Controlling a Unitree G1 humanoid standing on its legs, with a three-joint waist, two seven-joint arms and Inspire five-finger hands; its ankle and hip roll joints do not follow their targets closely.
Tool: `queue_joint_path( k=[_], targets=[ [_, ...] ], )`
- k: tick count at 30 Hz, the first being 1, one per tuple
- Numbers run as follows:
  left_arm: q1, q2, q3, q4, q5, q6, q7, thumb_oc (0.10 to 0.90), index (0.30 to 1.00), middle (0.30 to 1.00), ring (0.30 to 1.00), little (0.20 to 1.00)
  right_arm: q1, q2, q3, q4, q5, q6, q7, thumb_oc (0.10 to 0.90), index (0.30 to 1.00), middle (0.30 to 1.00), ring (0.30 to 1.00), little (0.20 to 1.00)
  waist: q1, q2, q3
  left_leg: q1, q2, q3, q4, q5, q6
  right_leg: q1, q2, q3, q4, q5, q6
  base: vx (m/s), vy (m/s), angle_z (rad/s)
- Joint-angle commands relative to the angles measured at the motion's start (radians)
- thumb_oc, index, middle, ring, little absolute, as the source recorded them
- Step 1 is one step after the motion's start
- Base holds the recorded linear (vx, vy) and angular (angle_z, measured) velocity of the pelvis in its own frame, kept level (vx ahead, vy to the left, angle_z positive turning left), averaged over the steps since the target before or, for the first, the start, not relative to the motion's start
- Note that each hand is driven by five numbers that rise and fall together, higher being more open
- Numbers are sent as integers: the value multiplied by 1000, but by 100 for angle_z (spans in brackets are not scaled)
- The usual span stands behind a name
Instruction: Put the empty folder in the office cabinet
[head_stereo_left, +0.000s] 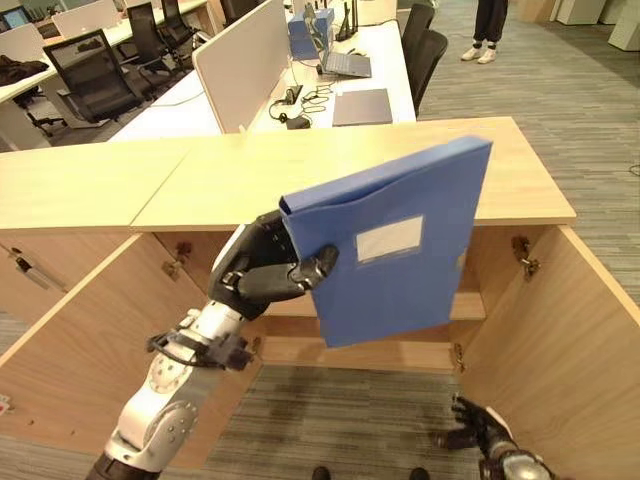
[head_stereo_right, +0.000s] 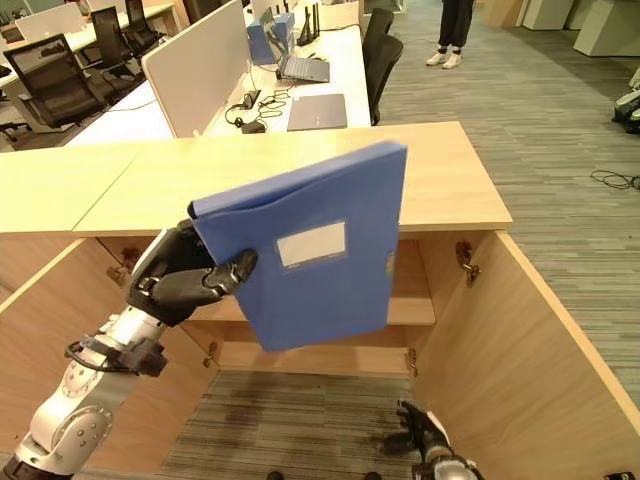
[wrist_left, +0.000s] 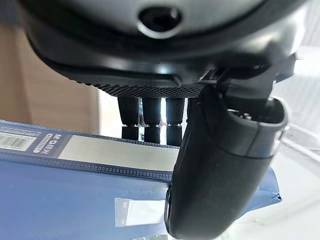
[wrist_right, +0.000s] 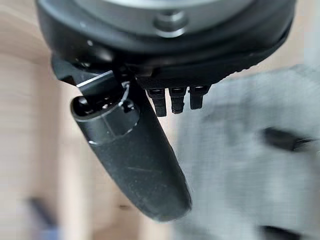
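Note:
A blue box folder (head_stereo_left: 400, 245) with a pale label hangs upright and tilted in front of the open office cabinet (head_stereo_left: 490, 190). My left hand (head_stereo_left: 262, 266) is shut on its left edge, thumb (wrist_left: 220, 170) across the front face and fingers (wrist_left: 152, 117) behind the spine. The folder covers much of the cabinet's opening and its inner shelf (head_stereo_left: 470, 305). My right hand (head_stereo_left: 478, 428) hangs low by the right cabinet door, above the carpet, fingers spread and holding nothing.
Both cabinet doors stand swung out: the left door (head_stereo_left: 80, 340) and the right door (head_stereo_left: 575, 340). A second closed wooden cabinet (head_stereo_left: 60, 190) adjoins on the left. Desks with a laptop (head_stereo_left: 347, 64), chairs (head_stereo_left: 90, 75) and a standing person (head_stereo_left: 486, 30) lie beyond.

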Motion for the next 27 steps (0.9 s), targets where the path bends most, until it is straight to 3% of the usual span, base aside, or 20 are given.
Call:
queue_joint_path(
  k=[1, 8, 15, 27],
  targets=[
    [-92, 11, 145, -43, 7, -103, -41, 400, 300, 300, 300, 300, -115, -58, -45, -122, 96, -90, 7, 800, 900, 900, 900, 900, 10, -60, -15, 98, -34, 43, -1, -133, -18, 36, -35, 104, 63, -156, 40, 0, 0, 0],
    [-69, 21, 177, 36, 25, -86, -104, 400, 300, 300, 300, 300, -126, -116, -85, -319, 274, -94, 116, 800, 900, 900, 900, 900, 11, -70, -24, 99, -31, 43, -1, -133, -20, 39, -32, 102, 58, -156, 39, 0, 0, 0],
    [-78, 28, 185, 70, 70, -87, -131, 400, 300, 300, 300, 300, -172, -203, -88, -444, 350, -71, 189, 800, 900, 900, 900, 900, 14, -78, -26, 97, -28, 43, -1, -130, -21, 40, -31, 100, 54, -154, 40, 0, 0, 0],
    [-104, 17, 163, 70, 62, -76, -205, 400, 300, 300, 300, 300, -241, -215, -5, -621, 565, -25, 361, 800, 900, 900, 900, 900, 17, -86, -33, 98, -27, 42, -1, -129, -22, 40, -27, 101, 56, -156, 38, 0, 0, 0]
  ],
)
